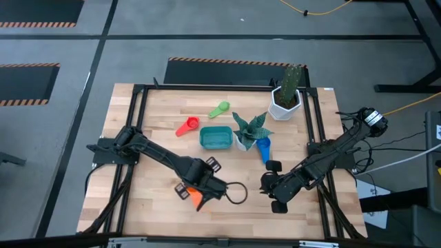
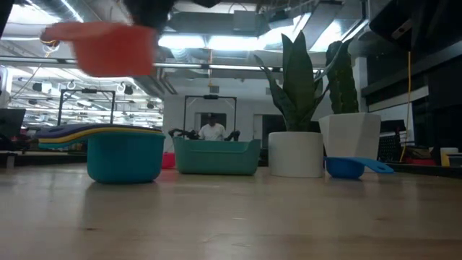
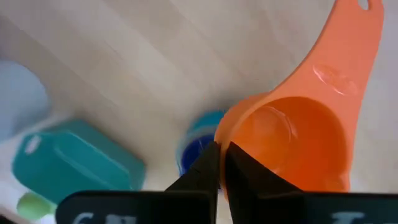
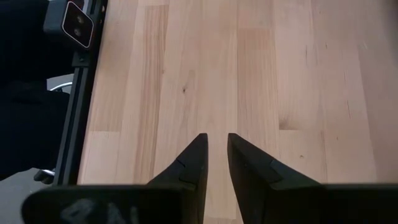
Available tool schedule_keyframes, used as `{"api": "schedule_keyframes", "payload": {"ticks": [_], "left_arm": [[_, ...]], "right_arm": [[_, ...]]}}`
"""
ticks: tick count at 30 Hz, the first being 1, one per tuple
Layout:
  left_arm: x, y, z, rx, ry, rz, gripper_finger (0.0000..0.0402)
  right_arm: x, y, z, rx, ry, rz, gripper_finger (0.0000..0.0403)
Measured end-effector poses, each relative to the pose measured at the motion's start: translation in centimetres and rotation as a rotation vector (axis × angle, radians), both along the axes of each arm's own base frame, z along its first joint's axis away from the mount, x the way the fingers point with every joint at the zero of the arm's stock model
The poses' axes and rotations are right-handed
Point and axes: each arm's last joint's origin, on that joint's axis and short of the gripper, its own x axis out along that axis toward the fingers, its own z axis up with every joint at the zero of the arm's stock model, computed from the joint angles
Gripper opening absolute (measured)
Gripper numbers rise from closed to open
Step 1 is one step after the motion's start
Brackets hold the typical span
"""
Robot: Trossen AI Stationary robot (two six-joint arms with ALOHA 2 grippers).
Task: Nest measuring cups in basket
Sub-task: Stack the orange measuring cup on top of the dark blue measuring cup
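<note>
My left gripper [image 1: 200, 196] hangs over the table's near middle, shut on the orange measuring cup [image 3: 292, 143], which shows high up in the low view [image 2: 108, 45]. The teal basket [image 1: 216, 138] sits at the table's centre. Around it lie the red cup [image 1: 187, 126], the green cup [image 1: 220, 109] and the blue cup [image 1: 264, 147]. A teal-blue cup [image 2: 126, 155] with yellow and dark layers at its rim stands on the table, hidden under my left arm in the high view. My right gripper [image 4: 216, 143] hovers over bare wood near the right side, fingers a narrow gap apart, holding nothing. My left gripper pinches the orange cup's bowl wall at the rim [image 3: 225, 132], on the side opposite the handle [image 3: 354, 37]. One finger [image 3: 245, 168] is inside the bowl, the other outside. The cup is lifted clear of the table, with its handle pointing away from the fingers.
A spiky green plant in a small white pot [image 1: 248, 131] stands right beside the basket, and a white cactus pot [image 1: 284, 96] is near the far right corner. Black frame rails [image 1: 138, 124] run along both table sides. Bare wood lies on the near half.
</note>
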Motion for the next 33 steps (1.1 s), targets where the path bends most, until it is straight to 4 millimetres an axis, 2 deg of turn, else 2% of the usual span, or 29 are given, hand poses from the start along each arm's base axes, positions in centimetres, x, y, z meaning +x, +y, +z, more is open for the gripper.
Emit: {"api": "schedule_keyframes", "payload": {"ticks": [9,18,33], "left_arm": [[-0.9,1.1,0.1,0.077,0.14,-0.12,0.0005],[-0.1,3.4,0.1,0.079,0.168,-0.224,0.0004],[1.5,6.7,0.0,-0.089,0.147,-0.303,0.0004]], "right_arm": [[0.0,0.0,0.0,0.044,0.01,-0.062,0.0066],[0.0,0.0,0.0,0.06,0.014,-0.085,0.0066],[0.0,0.0,0.0,0.061,0.014,-0.086,0.0066]]}}
